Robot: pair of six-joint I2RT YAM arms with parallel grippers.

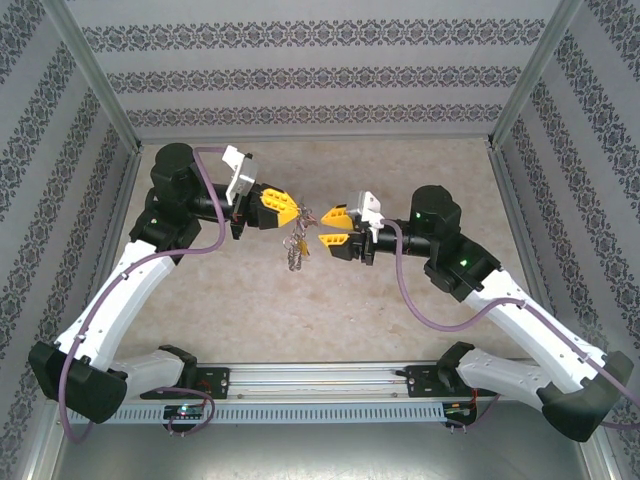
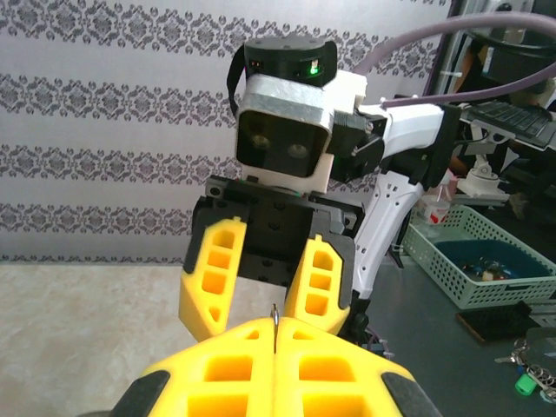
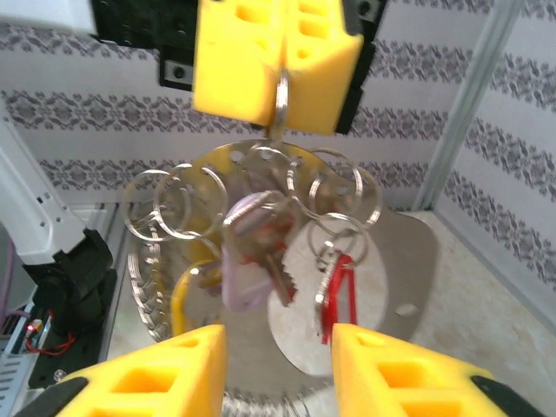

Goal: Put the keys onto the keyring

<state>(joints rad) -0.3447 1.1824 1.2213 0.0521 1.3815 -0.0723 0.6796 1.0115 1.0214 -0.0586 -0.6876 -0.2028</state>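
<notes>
The keyring (image 1: pixel 297 248) hangs in mid-air above the table's middle, pinched at its top by my left gripper (image 1: pixel 298 211), which is shut on it. In the left wrist view a thin sliver of the ring (image 2: pixel 275 323) stands up between the closed yellow fingers (image 2: pixel 217 373). Seen from the right wrist, the grey loop (image 3: pixel 261 149) dangles below the left gripper (image 3: pixel 280 113). It carries several small silvery rings, a lilac-headed key (image 3: pixel 248 261) and a red piece (image 3: pixel 337 300). My right gripper (image 3: pixel 278 365) faces the bunch from close by, open, with nothing between its fingers (image 1: pixel 328 227).
Patterned walls and metal frame posts (image 1: pixel 100 80) enclose the beige table (image 1: pixel 250 300). A rail (image 1: pixel 320 380) runs along the near edge between the arm bases. Beyond the right arm, a pale green basket (image 2: pixel 486 252) sits off the table.
</notes>
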